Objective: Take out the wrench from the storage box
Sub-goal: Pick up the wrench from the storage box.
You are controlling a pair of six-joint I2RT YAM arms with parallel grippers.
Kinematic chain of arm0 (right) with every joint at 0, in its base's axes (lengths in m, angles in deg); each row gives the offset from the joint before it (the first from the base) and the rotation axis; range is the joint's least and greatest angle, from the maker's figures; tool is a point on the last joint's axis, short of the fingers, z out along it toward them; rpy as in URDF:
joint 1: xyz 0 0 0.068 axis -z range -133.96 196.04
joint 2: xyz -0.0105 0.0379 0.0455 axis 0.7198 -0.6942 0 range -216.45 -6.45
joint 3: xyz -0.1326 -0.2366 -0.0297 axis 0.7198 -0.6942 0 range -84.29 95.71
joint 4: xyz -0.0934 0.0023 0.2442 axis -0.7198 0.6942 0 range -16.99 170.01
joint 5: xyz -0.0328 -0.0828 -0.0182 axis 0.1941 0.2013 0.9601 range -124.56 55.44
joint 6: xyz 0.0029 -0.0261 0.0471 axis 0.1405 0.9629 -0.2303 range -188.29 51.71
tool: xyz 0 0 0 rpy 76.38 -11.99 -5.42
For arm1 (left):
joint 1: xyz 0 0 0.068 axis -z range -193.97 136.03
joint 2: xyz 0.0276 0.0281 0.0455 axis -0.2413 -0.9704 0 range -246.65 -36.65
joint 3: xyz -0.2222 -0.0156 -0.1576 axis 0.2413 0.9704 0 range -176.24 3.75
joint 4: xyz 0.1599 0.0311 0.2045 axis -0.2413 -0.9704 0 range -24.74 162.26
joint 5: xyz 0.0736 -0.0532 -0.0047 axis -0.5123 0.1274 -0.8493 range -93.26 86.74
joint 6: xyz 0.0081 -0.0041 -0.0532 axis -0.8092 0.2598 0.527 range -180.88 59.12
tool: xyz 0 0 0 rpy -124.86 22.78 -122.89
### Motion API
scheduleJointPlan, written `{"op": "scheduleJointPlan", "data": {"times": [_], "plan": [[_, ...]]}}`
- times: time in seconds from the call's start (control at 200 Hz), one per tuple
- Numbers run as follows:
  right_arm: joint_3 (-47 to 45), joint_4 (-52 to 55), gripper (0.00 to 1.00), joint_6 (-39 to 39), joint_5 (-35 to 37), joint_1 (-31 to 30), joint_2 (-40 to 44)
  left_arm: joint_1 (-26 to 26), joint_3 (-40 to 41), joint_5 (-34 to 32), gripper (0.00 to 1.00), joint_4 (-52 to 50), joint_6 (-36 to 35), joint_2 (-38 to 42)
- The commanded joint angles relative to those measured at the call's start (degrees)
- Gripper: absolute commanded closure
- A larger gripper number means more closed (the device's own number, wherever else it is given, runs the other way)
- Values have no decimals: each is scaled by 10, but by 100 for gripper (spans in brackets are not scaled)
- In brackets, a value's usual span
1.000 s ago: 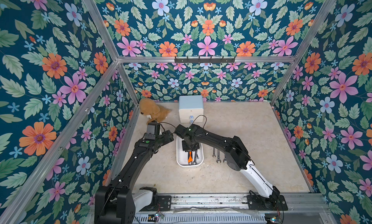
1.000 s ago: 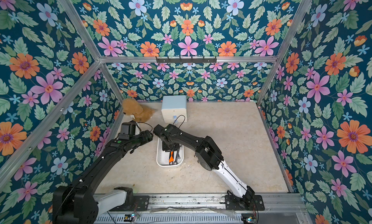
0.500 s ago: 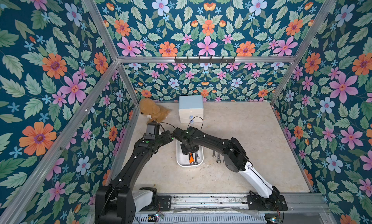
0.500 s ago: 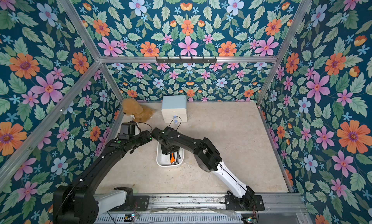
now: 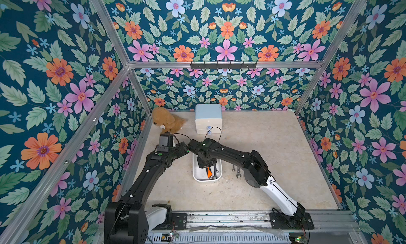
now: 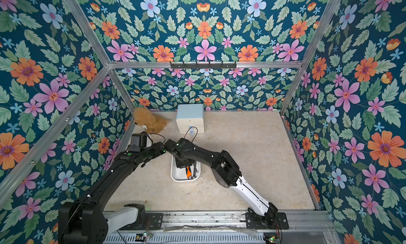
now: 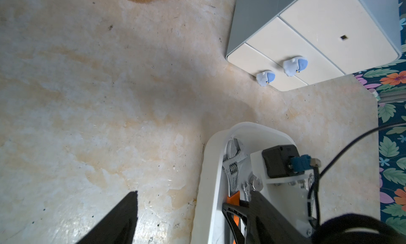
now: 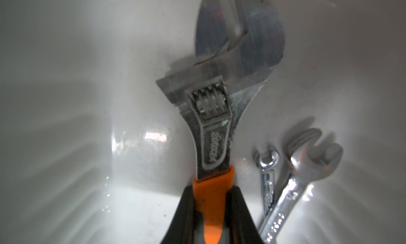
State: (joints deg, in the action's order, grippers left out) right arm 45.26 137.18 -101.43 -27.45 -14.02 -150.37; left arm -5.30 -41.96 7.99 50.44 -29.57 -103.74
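Toward nine o'clock of the desk's (image 5: 274, 144) centre, the storage box (image 5: 195, 174) is sitting with the orange-handled wrench (image 8: 211, 113) inside it. The right tool (image 8: 211, 196) is reaching down into the box and clenching the wrench's orange handle between both fingers. Two small spanners (image 8: 294, 183) are lying beside the wrench. The left tool (image 5: 169, 144) is hovering at the box's ten o'clock, released and gripping nothing. Two loose spanners (image 5: 236, 171) are resting on the desk at the box's three o'clock.

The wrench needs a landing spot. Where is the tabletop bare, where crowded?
Bare: the tabletop between the cabinet and the loose wrenches, and the strip between storage box and rail. Crowded: around the box, where both arms meet.
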Motion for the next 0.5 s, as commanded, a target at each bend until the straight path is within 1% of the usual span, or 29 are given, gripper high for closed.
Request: {"op": "scheduleJointPlan", "data": {"times": [0.0,0.2,0.495], "plan": [[11,21,90,4,24,-2,4,-2,-1,-2,17,4,-4,-1],[29,9,96,3,38,-2,37,-5,0,2,18,5,-3,1],[72,26,98,4,49,-2,62,-9,2,-1,18,7,-4,9]]}}
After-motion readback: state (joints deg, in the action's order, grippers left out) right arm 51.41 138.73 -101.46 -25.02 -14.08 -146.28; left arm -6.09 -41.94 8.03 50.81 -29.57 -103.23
